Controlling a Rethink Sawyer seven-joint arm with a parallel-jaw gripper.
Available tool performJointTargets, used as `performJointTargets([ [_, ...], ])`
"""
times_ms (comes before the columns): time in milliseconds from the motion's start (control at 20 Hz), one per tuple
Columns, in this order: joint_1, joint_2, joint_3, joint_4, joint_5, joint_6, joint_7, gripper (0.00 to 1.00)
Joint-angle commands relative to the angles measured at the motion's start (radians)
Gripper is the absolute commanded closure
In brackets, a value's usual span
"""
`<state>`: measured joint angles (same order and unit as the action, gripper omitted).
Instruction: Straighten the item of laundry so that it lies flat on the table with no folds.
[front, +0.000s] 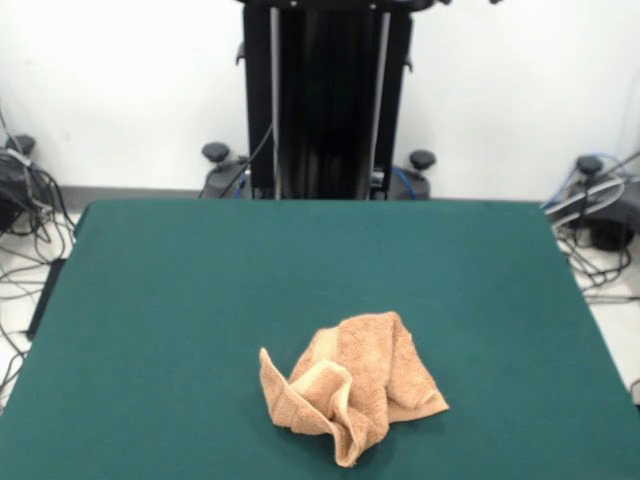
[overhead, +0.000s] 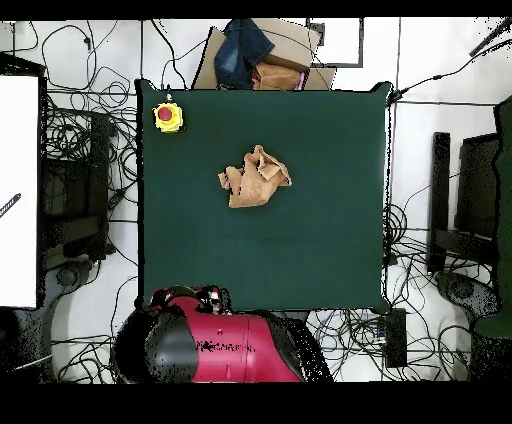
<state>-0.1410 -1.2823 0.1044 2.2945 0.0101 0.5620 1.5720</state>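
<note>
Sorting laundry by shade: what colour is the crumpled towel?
Light orange-tan all over; the towel shows best in the front view.

1. The front view looks down from beyond one long edge of the table (front: 150, 300), facing across the green top toward the black pedestal (front: 325, 100) and white wall at 12 o'clock. It sits close, so the near table corners are cut off at the bottom.
2. The overhead view looks straight down from high up, taking in the whole table (overhead: 330, 240), the cable-strewn floor around it and the red robot base (overhead: 215, 345) at 6 o'clock.
3. Both views share the tabletop and the crumpled towel (front: 350, 395) (overhead: 254, 178). It lies toward 6 o'clock in the front view and toward 12 o'clock overhead, so the views are turned half round to each other.
4. The yellow box with a red button (overhead: 168, 116), at 10 o'clock overhead, falls outside the front view.
</note>
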Motion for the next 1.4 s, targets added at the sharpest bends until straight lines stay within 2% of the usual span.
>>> performJointTargets([
  [50,-0.053,-0.003,0.103,0.195,0.006,-0.133,-0.067,0.0],
  [250,-0.018,-0.014,0.067,0.172,-0.049,-0.064,0.001,0.0],
  [600,-0.021,-0.043,0.053,0.261,-0.055,-0.124,0.015,0.0],
  [750,-0.006,-0.056,0.034,0.291,-0.089,-0.156,0.039,0.0],
  [800,0.002,-0.043,0.026,0.278,-0.125,-0.128,0.046,0.0],
  [900,-0.003,-0.025,0.023,0.296,-0.167,-0.191,0.056,0.0],
  [1000,-0.017,-0.015,0.038,0.315,-0.163,-0.248,0.057,0.0],
  [1200,-0.023,-0.023,0.062,0.312,-0.144,-0.266,0.072,0.0],
  [1300,-0.039,-0.028,0.104,0.273,-0.094,-0.231,0.046,0.0],
  [1400,-0.029,-0.037,0.105,0.186,-0.078,-0.133,0.039,0.0],
])
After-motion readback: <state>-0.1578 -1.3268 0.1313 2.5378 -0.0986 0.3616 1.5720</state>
